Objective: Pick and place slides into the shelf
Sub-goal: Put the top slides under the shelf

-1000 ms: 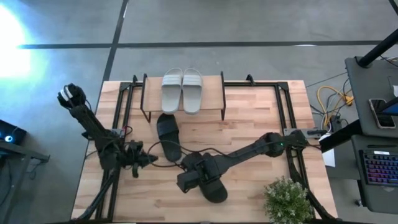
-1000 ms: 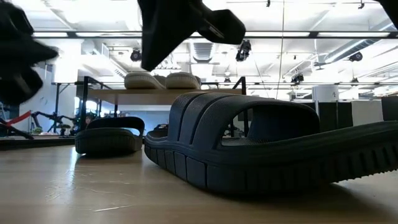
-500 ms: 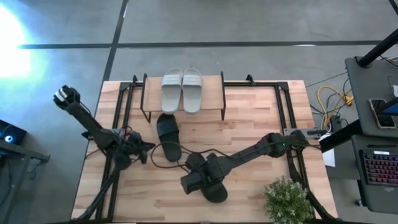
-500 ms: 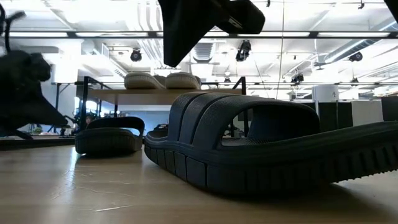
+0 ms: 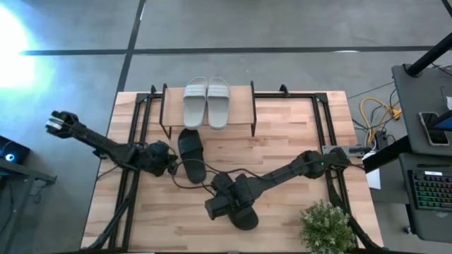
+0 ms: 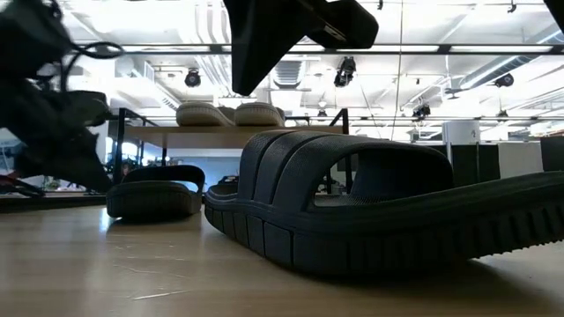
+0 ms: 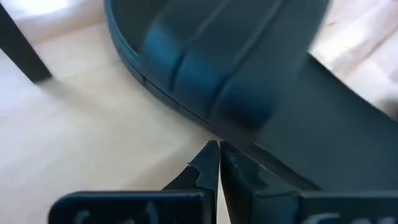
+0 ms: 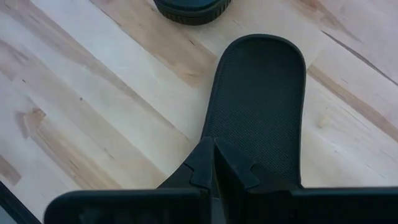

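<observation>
Two pale grey slides (image 5: 207,102) already lie side by side on the shelf (image 5: 244,106), at 12 o'clock on the table (image 5: 296,141); the two black ones are still on the wood. In the high view, the left gripper (image 5: 171,164) has moved in half a second a little toward the shelf, and now it is just beside the black slide (image 5: 191,155) that lies below the shelf. The right gripper (image 5: 220,206) has stayed over the second black slide (image 5: 244,212) at 6 o'clock. I judge that the left arm prepares to take its slide next.

The low view shows what the high view does not: the grey pair (image 6: 231,114) sits on the top board, and the space under it looks free. The near black slide (image 6: 388,207) fills the front.

The left wrist view shows the fingers (image 7: 205,171) pressed together with nothing between them, close to the sole edge of the slide (image 7: 217,68).

The right wrist view shows fingers (image 8: 208,165) also closed and empty, above the heel of the slide (image 8: 258,106).
</observation>
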Robot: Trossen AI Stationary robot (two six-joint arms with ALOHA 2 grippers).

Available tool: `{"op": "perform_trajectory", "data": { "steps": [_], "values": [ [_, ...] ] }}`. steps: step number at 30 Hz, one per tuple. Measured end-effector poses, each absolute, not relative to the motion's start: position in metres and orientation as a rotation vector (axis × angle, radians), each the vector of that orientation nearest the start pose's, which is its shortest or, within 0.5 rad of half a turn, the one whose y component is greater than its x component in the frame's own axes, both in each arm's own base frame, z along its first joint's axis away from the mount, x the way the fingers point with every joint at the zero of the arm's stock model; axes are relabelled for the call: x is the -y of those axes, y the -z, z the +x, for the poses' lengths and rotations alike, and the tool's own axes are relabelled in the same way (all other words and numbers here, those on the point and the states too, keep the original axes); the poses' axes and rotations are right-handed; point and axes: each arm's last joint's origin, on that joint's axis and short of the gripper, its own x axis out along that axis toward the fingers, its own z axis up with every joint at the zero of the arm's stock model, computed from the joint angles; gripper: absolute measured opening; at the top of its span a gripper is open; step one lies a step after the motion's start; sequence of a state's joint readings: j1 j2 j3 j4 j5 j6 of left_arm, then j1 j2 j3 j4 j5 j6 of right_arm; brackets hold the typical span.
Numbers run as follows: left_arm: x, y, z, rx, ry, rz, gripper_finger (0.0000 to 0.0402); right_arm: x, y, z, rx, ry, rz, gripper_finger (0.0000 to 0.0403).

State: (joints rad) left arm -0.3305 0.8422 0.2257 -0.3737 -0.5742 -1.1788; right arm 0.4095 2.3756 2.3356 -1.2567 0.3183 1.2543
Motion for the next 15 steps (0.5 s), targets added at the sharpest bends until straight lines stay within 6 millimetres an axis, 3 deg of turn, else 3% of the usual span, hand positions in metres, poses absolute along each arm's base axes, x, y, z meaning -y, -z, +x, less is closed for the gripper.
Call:
{"op": "perform_trajectory", "data": {
  "steps": [15],
  "values": [
    [-0.002, -0.124, 0.156, -0.662, -0.669, -0.579, 0.0, -0.186, -0.245, 0.446, -1.031, 0.661, 0.624, 0.0009]
  ]
}}
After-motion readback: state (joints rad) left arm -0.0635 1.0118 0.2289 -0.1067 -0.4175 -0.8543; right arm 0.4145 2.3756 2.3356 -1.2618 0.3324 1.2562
